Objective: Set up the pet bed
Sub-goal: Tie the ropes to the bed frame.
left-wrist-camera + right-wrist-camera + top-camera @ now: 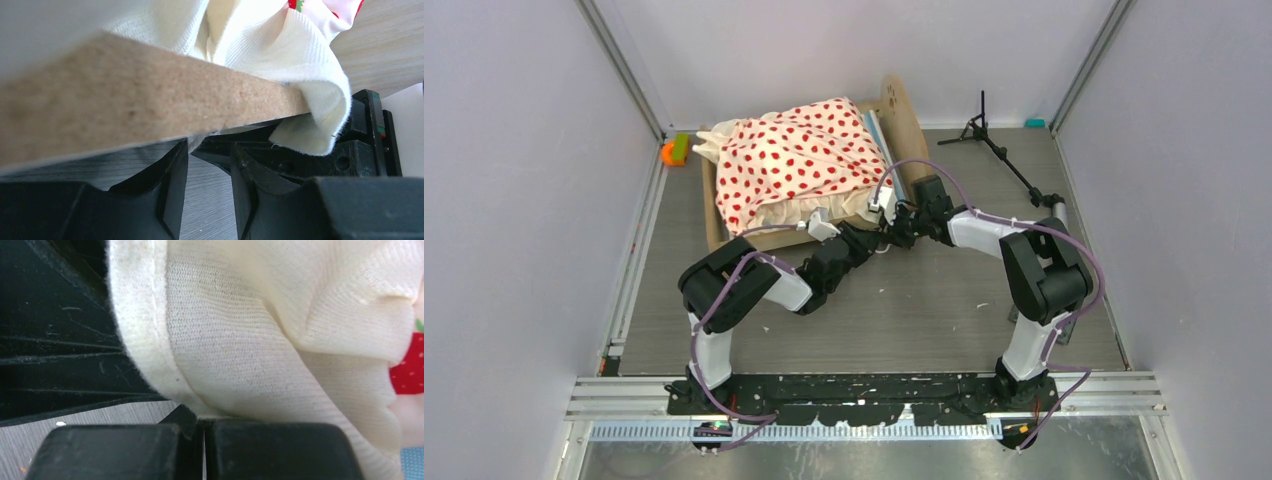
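I count one pet bed, standing at the far middle of the table. One sheet of cream, red-dotted bedding is spread over it. One striped mattress peeks out along its right side. Beyond these I see one black tripod stand lying at the far right. One small orange-and-green object sits at the far left, just beside the bed. I have two arms, and both reach to the bed's near right corner.

My left gripper sits under the near frame board. Its two fingers are parted about halfway, and the gap between them shows the tip of my right gripper and bare table. The tips run up behind the board's edge, so I cannot tell whether they touch it.

My right gripper is clenched, with only a hairline seam between its two fingers. The cream ruffle hem of the bedding folds down into that seam at the tips, so I am pinching the cloth. The rest of the ruffle drapes over my fingers to the right.
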{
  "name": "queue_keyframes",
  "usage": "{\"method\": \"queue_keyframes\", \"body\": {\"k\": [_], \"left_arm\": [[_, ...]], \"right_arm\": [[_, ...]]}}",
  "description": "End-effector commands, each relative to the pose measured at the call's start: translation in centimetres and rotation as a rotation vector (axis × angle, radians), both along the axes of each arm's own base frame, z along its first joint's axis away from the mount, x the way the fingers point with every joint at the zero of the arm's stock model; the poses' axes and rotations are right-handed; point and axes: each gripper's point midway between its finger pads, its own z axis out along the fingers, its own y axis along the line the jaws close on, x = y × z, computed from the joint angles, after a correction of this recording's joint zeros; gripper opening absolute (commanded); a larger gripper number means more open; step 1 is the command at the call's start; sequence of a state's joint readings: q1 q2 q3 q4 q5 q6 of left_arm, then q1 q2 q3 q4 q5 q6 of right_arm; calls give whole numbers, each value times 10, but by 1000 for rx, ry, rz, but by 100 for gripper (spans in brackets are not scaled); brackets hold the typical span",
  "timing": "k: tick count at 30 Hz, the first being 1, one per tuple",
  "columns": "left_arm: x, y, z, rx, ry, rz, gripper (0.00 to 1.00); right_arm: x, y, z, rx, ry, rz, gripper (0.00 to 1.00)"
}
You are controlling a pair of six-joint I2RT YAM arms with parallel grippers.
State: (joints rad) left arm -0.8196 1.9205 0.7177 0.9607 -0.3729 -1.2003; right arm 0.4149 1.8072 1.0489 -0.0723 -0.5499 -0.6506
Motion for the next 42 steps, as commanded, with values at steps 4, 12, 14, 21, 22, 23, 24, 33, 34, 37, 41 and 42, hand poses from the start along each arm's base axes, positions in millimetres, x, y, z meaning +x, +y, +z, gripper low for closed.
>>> {"method": "queue_keyframes", "body": {"k": [4, 12, 14, 21, 22, 23, 24, 33, 34, 37, 41, 42], "left_arm": [[1, 5, -10, -16, 50, 32, 39], [2, 21, -12, 22, 49, 89, 47], [4, 24, -10, 21, 42, 105, 47], [15, 27, -2, 22, 18, 160, 45], [17, 27, -1, 24, 12, 168, 45], [18, 27, 1, 24, 6, 174, 45], [20, 27, 3, 27, 1, 179, 45], [28, 23, 6, -3, -18, 199, 45], [29, 23, 5, -5, -19, 202, 45], [31, 24, 4, -15, -25, 221, 46], [35, 24, 6, -35, -43, 236, 46], [36, 24, 6, -35, -44, 238, 46]], "right_arm": [[22, 16, 19, 103, -119, -13, 0], [18, 17, 16, 117, -113, -4, 0], [18, 17, 15, 115, -111, -1, 0], [17, 17, 16, 115, -115, 6, 0], [18, 17, 17, 117, -114, 8, 0], [17, 18, 16, 120, -111, 14, 0], [16, 19, 16, 122, -108, 20, 0], [13, 23, 13, 124, -103, 64, 0], [13, 24, 13, 125, -102, 70, 0], [9, 25, 14, 126, -103, 101, 0], [4, 27, 14, 127, -103, 147, 0], [3, 27, 14, 125, -103, 155, 0]]}}
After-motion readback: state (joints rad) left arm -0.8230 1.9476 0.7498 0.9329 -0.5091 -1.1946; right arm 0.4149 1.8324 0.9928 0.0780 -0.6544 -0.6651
